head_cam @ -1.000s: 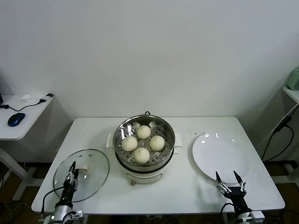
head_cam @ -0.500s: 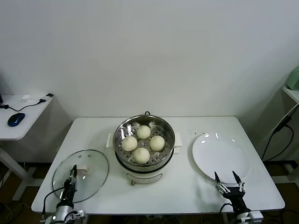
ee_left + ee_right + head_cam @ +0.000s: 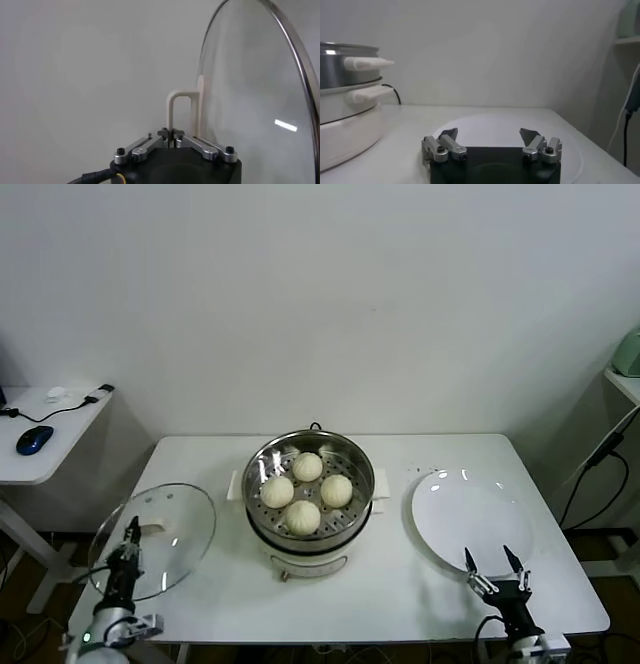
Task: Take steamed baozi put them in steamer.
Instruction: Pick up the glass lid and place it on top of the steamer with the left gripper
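Several creamy-white steamed baozi (image 3: 303, 516) lie on the perforated tray inside the steel steamer (image 3: 364, 462) at the table's middle. In the right wrist view the steamer (image 3: 345, 65) stands off to one side. My left gripper (image 3: 130, 532) is at the table's front left corner, shut on the white handle (image 3: 180, 107) of the round glass lid (image 3: 165, 529). The lid (image 3: 250, 90) hangs tilted, partly past the table's left edge. My right gripper (image 3: 489, 556) stands open with nothing in it at the front edge of the white plate (image 3: 470, 519). From the wrist, the right gripper (image 3: 489, 134) faces the bare plate (image 3: 500, 125).
A small side desk (image 3: 60, 454) with a blue mouse (image 3: 35, 439) and a cable stands to the left of the table. A black cable (image 3: 600, 459) hangs at the far right beside a shelf.
My left gripper has shut on the lid's handle. It has lifted the lid off the table, tilted it and carried it leftward. The right gripper has barely moved.
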